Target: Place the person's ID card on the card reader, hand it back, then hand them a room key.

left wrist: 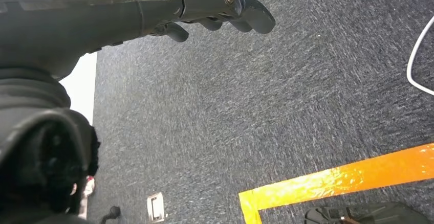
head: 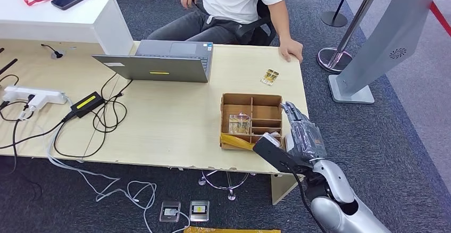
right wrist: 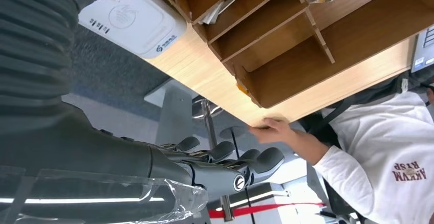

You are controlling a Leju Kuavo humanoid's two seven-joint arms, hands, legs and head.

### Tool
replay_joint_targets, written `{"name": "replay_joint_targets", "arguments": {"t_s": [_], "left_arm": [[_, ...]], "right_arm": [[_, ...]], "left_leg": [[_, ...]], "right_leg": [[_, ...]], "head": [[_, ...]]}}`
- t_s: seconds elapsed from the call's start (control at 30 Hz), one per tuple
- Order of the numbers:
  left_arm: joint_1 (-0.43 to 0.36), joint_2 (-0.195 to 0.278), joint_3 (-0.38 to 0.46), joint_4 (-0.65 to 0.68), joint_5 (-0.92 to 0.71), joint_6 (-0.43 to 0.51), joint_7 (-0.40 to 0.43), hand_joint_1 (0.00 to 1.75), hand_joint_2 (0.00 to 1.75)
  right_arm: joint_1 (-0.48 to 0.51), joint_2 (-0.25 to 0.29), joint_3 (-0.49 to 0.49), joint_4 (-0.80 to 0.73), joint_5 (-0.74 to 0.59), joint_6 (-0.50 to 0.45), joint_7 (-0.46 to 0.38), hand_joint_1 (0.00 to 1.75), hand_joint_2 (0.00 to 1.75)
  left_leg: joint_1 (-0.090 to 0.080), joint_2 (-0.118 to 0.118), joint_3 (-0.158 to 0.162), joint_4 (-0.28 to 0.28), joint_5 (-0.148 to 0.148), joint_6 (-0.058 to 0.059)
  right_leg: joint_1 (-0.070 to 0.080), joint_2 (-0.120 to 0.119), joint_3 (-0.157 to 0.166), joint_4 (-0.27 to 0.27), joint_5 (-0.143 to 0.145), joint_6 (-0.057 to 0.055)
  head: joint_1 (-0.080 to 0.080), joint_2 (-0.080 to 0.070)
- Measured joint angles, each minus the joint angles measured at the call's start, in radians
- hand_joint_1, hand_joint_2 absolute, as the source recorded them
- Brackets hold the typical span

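Card reader point(right wrist: 134, 20), a white flat box, is seen in the right wrist view on the near right corner of the tabletop point(head: 175, 121), just beside the wooden organizer box point(head: 251, 120). In the head view the reader is mostly hidden behind the right robot hand point(head: 302, 132). This robot hand is raised at the right edge of the tabletop, next to the organizer box; its fingers are stretched and apart, and nothing is held in them. A small card-like object point(head: 270, 76) with a yellow pattern lies flat on the tabletop between the organizer box and the person's hand point(head: 291, 49); whether it is the ID card cannot be told. The person's hand rests on the far edge of the tabletop. A transparent packet point(head: 240, 124) is placed in one compartment of the organizer box. The left robot hand point(left wrist: 220, 12) hangs above the dark carpet, its fingers a little curled and apart, holding nothing.
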Motion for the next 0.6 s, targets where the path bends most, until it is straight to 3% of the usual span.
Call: {"name": "replay_joint_targets", "arguments": {"t_s": [0.2, 0.6], "left_arm": [[0.001, 0.000, 0.003, -0.010, -0.013, 0.000, -0.006, 0.00, 0.00], [0.000, 0.000, 0.019, -0.019, -0.013, 0.000, -0.035, 0.00, 0.00]], "right_arm": [[-0.063, 0.005, 0.049, 0.030, 0.128, 0.080, 0.013, 0.00, 1.75], [-0.164, 0.046, 0.138, 0.144, 0.148, 0.111, -0.008, 0.00, 1.75]], "left_leg": [[0.000, 0.000, 0.000, 0.000, 0.000, 0.000], [0.000, -0.001, 0.000, 0.000, 0.000, 0.000]], "right_leg": [[0.000, 0.000, 0.000, 0.000, 0.000, 0.000], [0.000, 0.000, 0.000, 0.000, 0.000, 0.000]], "head": [[0.000, 0.000], [0.000, 0.000]]}}
